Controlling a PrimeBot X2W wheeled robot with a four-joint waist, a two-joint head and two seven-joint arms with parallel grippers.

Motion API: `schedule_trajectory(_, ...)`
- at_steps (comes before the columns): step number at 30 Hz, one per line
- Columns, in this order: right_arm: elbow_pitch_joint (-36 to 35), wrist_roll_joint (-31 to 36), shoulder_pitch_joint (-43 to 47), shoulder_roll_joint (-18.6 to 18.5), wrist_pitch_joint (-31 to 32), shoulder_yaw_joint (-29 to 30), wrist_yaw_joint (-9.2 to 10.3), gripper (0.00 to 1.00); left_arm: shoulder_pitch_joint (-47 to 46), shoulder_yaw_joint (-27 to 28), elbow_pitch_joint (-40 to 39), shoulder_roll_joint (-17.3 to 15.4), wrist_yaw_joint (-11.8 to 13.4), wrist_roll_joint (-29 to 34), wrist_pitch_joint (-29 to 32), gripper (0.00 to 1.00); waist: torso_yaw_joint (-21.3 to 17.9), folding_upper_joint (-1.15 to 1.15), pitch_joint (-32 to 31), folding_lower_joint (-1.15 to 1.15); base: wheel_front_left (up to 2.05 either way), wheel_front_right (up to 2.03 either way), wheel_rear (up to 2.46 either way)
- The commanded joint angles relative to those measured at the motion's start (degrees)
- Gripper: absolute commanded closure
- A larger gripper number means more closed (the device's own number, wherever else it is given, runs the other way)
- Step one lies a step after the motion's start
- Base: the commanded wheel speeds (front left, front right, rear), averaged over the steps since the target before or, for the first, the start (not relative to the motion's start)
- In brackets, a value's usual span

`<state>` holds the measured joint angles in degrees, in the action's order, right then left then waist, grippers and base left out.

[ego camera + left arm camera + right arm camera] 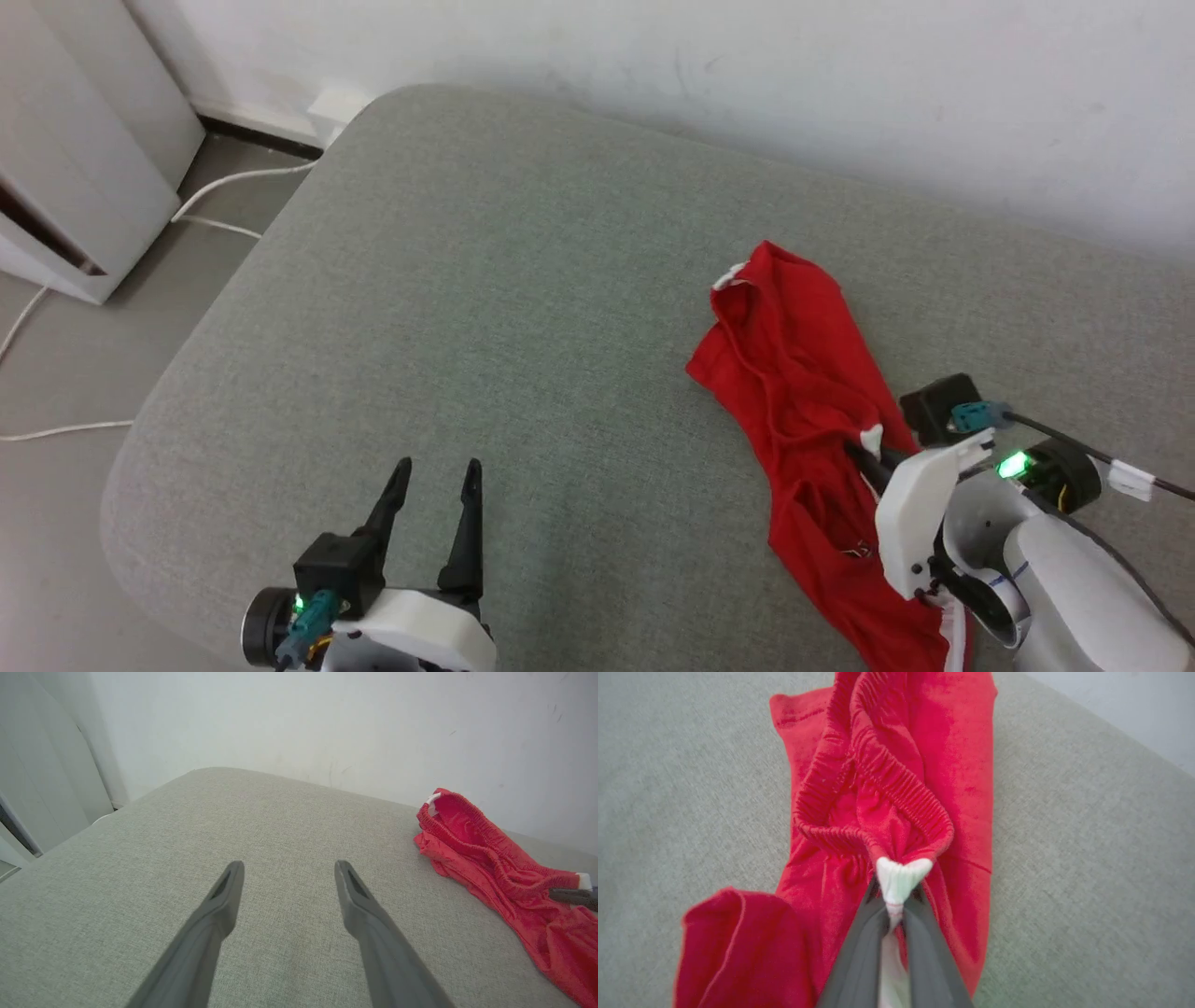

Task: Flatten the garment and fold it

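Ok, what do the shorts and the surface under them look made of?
Shorts: thin, slightly shiny synthetic knit, likely polyester; it drapes in soft folds, with a gathered elastic waistband. Surface: grey woven upholstery, matte, with visible weave and rounded padded edges.

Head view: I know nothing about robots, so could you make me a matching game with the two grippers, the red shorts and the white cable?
Things:
1 left gripper
2 right gripper
3 red shorts
4 white cable

States:
A lying on the floor
B shut on the waistband
C open over the bare grey cushion
D crumpled in a long heap on the cushion

Pairs: 1-C; 2-B; 3-D; 4-A
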<state>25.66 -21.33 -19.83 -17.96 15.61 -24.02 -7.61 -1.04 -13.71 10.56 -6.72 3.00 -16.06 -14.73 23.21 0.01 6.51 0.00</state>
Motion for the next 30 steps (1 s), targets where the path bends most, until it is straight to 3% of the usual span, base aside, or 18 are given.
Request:
schedule_trajectory(1, -0.39, -0.43, -0.38, 0.08, -1.58, 0.67, 0.12, 1.0, 0.07, 0.43, 0.29, 0.28, -0.48, 0.57, -0.27, 0.0, -1.62, -0.01, -1.38, 0.0, 0.0, 0.0, 0.0)
schedule_trajectory(5, -2.67, -2.18, 0.65, -0.05, -5.33, 5.66, 0.12, 1.0, 0.26, 0.95, 0.64, 0.34, -1.02, 1.07, -0.27, 0.0, -4.03, -0.01, -3.01, 0.0, 0.0, 0.0, 0.0)
schedule_trajectory(9, -6.01, -2.45, 1.28, -1.63, -7.37, 14.32, 0.12, 1.0, 0.64, 1.4, 0.9, 0.49, -1.4, 1.36, -0.27, 0.0, -6.6, -0.01, -4.6, 0.0, 0.0, 0.0, 0.0)
schedule_trajectory(14, -11.05, -1.18, 0.52, -4.26, -5.28, 26.26, 0.12, 1.0, 1.35, 1.73, 1.27, 0.77, -1.79, 1.58, -0.27, 0.0, -8.99, -0.01, -6.22, 0.0, 0.0, 0.0, 0.0)
schedule_trajectory(18, -16.12, 2.7, -1.58, -5.82, -2.36, 31.93, 0.12, 1.0, 1.76, 1.79, 1.47, 1.01, -2.13, 1.78, -0.27, 0.0, -9.9, -0.01, -6.6, 0.0, 0.0, 0.0, 0.0)
schedule_trajectory(23, -22.91, 6.65, -2.7, -5.3, 1.35, 28.94, 0.12, 1.0, 1.66, 1.58, 1.58, 1.49, -2.52, 2.06, -0.27, 0.0, -9.71, -0.01, -6.17, 0.0, 0.0, 0.0, 0.0)
schedule_trajectory(27, -25.64, 7.14, -0.8, -2.52, 3.29, 20.22, 0.12, 1.0, 1.23, 1.32, 1.52, 2.02, -2.91, 2.03, -0.27, 0.0, -8.81, -0.01, -4.72, 0.0, 0.0, 0.0, 0.0)
schedule_trajectory(30, -23.83, 6.84, -0.04, -1.18, 2.69, 10.84, 0.12, 1.0, 0.53, 0.91, 1.58, 2.43, -3.16, 2.11, -0.27, 0.0, -7.87, -0.01, -3.08, 0.0, 0.0, 0.0, 0.0)
